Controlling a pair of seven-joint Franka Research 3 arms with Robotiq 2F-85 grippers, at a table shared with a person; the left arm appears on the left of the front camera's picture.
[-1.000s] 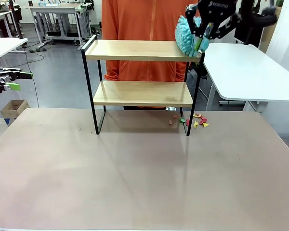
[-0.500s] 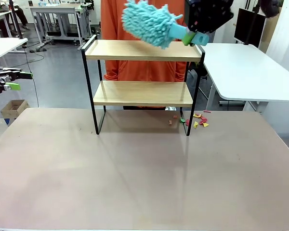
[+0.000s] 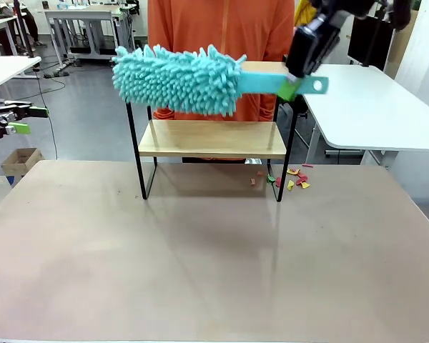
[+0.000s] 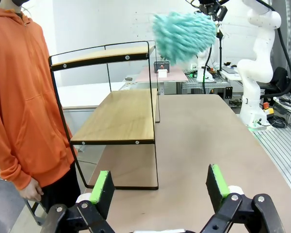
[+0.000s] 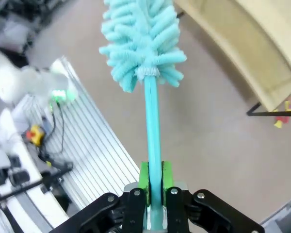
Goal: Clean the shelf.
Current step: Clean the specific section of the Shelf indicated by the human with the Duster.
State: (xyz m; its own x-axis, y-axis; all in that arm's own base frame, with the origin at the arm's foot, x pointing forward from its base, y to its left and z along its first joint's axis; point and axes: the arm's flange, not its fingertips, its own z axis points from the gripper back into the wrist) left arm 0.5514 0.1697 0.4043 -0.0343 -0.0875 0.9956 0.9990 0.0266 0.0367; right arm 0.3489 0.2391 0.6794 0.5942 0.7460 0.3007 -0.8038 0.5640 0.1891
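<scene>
The shelf stands at the table's far side, its lower wooden board bare. A fluffy teal duster hangs level across the front of the top board and hides most of it. My right gripper is shut on the duster's teal handle near the shelf's right post. In the right wrist view the duster head points away from the fingers, with a shelf board off to the right. My left gripper is open and holds nothing; it hovers off the table's left side, facing the shelf's end.
A person in an orange hoodie stands right behind the shelf. Small coloured scraps lie on the table beside the shelf's right leg. A white table sits at the right. The brown tabletop stretches toward me.
The duster swung from the top board's right end out to the left and now lies level across the board's front. The left gripper has stayed where it was.
</scene>
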